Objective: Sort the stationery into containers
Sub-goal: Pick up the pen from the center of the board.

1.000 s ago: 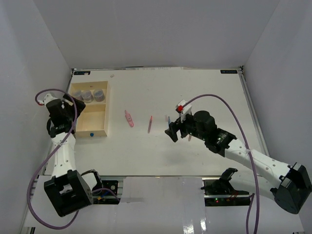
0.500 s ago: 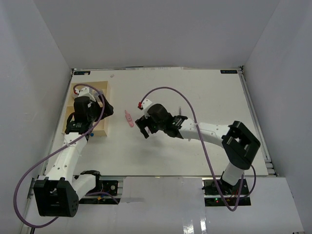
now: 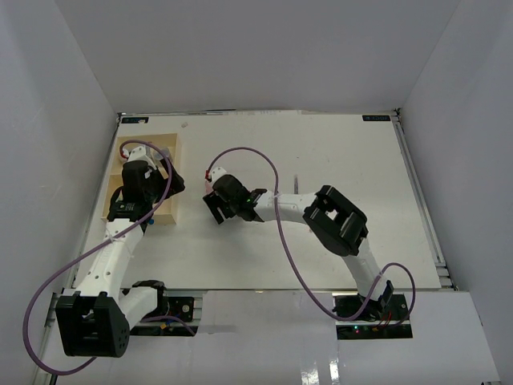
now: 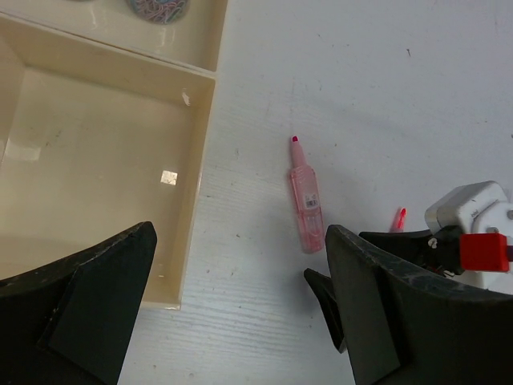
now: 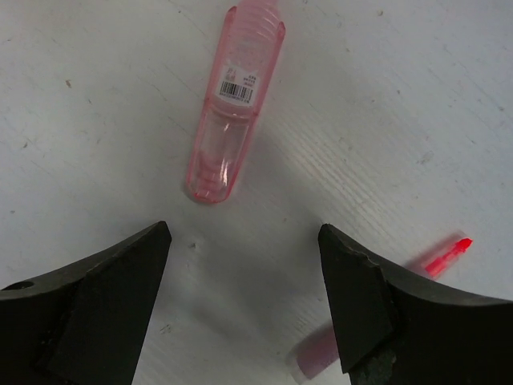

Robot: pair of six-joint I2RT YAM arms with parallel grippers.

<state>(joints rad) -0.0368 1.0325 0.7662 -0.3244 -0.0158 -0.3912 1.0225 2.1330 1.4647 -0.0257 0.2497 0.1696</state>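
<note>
Since its jaws stand wide apart with the pink marker (image 5: pixel 232 112) lying flat on the table (image 5: pixel 401 96) just ahead, the right gripper (image 5: pixel 244 241) seems lined up to grab it. The left gripper (image 4: pixel 240 241), also spread apart and holding nothing, hovers beside the tray (image 4: pixel 204 144), likely keeping clear.

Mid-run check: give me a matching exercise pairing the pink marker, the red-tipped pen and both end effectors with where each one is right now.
Things:
1. pink marker
2. red-tipped pen
3. left end effector
4. right end effector

Places or states:
A. open, above the tray at its wall
B. flat on the table, between the tray and the right end effector
C. open, over the table next to the pink marker's end
D. on the table, partly hidden behind the right end effector

Pairs: 1-B; 2-D; 3-A; 4-C
</note>
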